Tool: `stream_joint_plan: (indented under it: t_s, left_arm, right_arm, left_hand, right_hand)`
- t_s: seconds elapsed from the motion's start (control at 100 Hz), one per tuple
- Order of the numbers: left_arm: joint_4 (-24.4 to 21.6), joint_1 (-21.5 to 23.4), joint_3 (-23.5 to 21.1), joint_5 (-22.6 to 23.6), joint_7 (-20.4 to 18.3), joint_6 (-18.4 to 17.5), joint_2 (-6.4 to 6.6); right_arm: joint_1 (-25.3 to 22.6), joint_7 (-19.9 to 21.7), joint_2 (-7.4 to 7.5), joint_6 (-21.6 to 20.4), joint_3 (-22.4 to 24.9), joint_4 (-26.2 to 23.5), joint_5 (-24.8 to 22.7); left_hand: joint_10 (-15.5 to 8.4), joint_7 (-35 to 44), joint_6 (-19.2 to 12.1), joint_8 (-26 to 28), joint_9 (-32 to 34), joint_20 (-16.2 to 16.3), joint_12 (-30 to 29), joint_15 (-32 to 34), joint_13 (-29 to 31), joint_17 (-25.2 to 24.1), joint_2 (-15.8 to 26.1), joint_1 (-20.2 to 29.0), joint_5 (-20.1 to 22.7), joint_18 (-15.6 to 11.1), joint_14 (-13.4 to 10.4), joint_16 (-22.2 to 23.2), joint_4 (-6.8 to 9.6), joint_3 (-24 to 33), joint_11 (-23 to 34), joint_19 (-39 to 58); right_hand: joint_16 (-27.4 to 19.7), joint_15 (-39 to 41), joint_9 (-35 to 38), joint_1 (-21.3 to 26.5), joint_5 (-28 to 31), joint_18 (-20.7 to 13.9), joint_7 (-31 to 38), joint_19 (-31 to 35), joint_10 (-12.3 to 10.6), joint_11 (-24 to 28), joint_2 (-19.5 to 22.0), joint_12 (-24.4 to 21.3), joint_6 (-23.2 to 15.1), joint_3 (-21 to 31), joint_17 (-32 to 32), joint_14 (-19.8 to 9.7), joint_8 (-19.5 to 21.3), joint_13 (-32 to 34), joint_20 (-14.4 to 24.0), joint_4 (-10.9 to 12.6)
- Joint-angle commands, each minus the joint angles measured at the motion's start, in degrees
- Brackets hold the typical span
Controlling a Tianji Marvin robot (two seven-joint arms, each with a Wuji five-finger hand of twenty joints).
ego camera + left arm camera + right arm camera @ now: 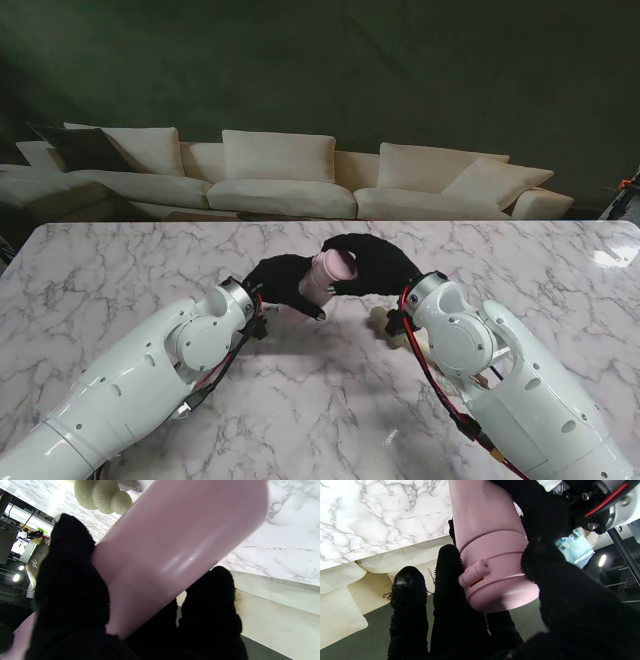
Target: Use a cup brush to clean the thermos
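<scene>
A pink thermos is held above the middle of the table between both black-gloved hands. My left hand is wrapped around its body. My right hand grips its lidded top end, which has a small pink button. The cup brush, with a beige sponge head, lies on the table; a pale piece of it shows beside my right wrist.
The marble table stretches wide on both sides. A cream sofa stands past its far edge. My two white forearms rise from the near corners.
</scene>
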Motion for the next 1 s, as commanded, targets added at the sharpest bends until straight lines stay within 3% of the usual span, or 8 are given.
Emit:
stream_joint_plan:
  t_s: [0.0,0.37,0.59,0.69,0.81,0.84,0.88,0.99]
  left_arm:
    - [-1.0,-0.4,0.5,-0.1,-1.0,-0.4,-0.46]
    - [-0.2,-1.1,1.1,0.6,-0.8,-1.7,-0.39]
    - [0.1,-1.3,1.3,1.4,-1.3,-2.5,-0.11]
    - [0.1,-1.3,1.3,1.6,-1.4,-2.7,-0.03]
    - [0.1,-1.3,1.3,1.6,-1.3,-2.6,-0.07]
    - [0.1,-1.3,1.3,1.5,-1.3,-2.6,-0.09]
    - [0.1,-1.3,1.4,1.5,-1.2,-2.7,-0.11]
    - [0.3,-1.5,1.6,1.4,-1.1,-2.8,-0.18]
  right_arm:
    - [-0.2,-1.6,-0.70,-0.8,0.4,0.6,0.3]
    - [-3.0,0.0,-1.40,2.5,4.6,-1.8,12.3]
    - [-3.4,2.6,-1.36,4.3,5.9,-2.0,17.8]
    - [-3.3,4.1,-0.74,2.6,5.8,-1.7,15.8]
    - [-3.2,3.6,-0.30,0.2,4.9,-1.3,9.9]
    - [-3.1,3.3,-0.25,-0.1,4.7,-1.3,8.9]
    - [-3.2,2.8,-0.25,-0.3,4.4,-1.3,7.6]
    - [-3.3,0.9,-0.26,-0.9,3.8,-1.4,3.4]
  left_hand:
    - [-4.4,5.5,-9.7,1.6,2.7,1.1,1.9,6.4,2.9,1.3,22.1,20.7,5.4,-4.2,-0.8,2.4,0.21,19.2,5.9,3.0]
    - [-4.5,5.5,-9.8,1.6,2.6,1.1,2.0,6.4,2.8,1.3,22.2,20.7,5.3,-4.3,-1.0,2.4,0.14,19.1,5.9,3.0]
    - [-4.6,5.5,-9.8,1.6,2.6,1.1,2.0,6.4,2.8,1.2,22.2,20.7,5.3,-4.3,-1.0,2.4,0.13,19.1,5.9,2.9]
    - [-4.5,5.6,-9.8,1.6,2.6,1.1,2.0,6.5,2.8,1.2,22.2,20.7,5.3,-4.4,-1.0,2.4,0.13,19.1,6.0,2.9]
    - [-4.5,5.6,-9.8,1.6,2.6,1.1,2.0,6.4,2.8,1.2,22.2,20.8,5.4,-4.4,-1.0,2.4,0.16,19.1,6.0,2.9]
    - [-4.5,5.6,-9.9,1.6,2.6,1.2,2.0,6.5,2.8,1.2,22.3,20.7,5.3,-4.4,-1.0,2.4,0.14,19.0,6.0,2.9]
    - [-4.6,5.6,-9.9,1.6,2.6,1.2,2.0,6.5,2.8,1.2,22.3,20.7,5.3,-4.4,-1.0,2.4,0.15,19.0,6.0,2.9]
    - [-4.5,5.6,-9.8,1.5,2.6,1.2,2.0,6.5,2.8,1.3,22.2,20.7,5.3,-4.4,-1.0,2.4,0.16,19.0,6.0,3.0]
  right_hand:
    - [2.3,4.9,10.5,14.3,9.6,-1.0,25.5,3.6,-7.9,5.7,13.1,4.7,-27.4,13.4,2.7,-1.9,8.0,4.0,2.3,2.3]
    - [4.3,18.3,21.1,14.7,10.2,0.6,26.7,13.6,-5.0,12.7,13.0,11.3,-19.7,11.0,12.9,-0.7,-0.7,16.0,2.5,2.1]
    - [4.4,19.0,21.6,14.5,13.9,1.5,27.9,14.7,-4.4,13.0,12.0,12.6,-19.3,12.2,12.9,0.0,-1.2,16.2,2.2,1.8]
    - [4.2,16.0,16.9,13.3,10.5,1.1,25.3,13.1,-4.7,7.6,12.1,12.2,-22.0,8.6,8.2,0.5,-3.4,10.0,2.1,2.0]
    - [4.4,10.1,5.4,1.4,2.1,-0.8,25.6,9.6,-5.3,5.4,11.2,7.7,-23.3,-0.8,0.7,0.2,-11.7,0.1,4.2,3.7]
    - [4.4,9.4,3.7,-2.5,1.5,-1.2,23.3,9.1,-5.1,5.4,11.0,6.8,-22.0,-0.5,-0.4,0.1,-11.5,-1.4,4.7,4.6]
    - [4.0,7.7,0.4,-9.1,0.5,-1.8,16.1,7.7,-5.1,5.1,10.9,5.2,-19.3,0.0,-2.5,0.0,-4.8,-4.2,5.7,9.1]
    - [2.9,4.4,-6.9,-17.8,-5.4,-1.8,11.9,5.2,-4.7,3.7,7.7,4.0,-14.8,-5.0,-6.6,-0.4,-4.7,-9.8,5.8,8.9]
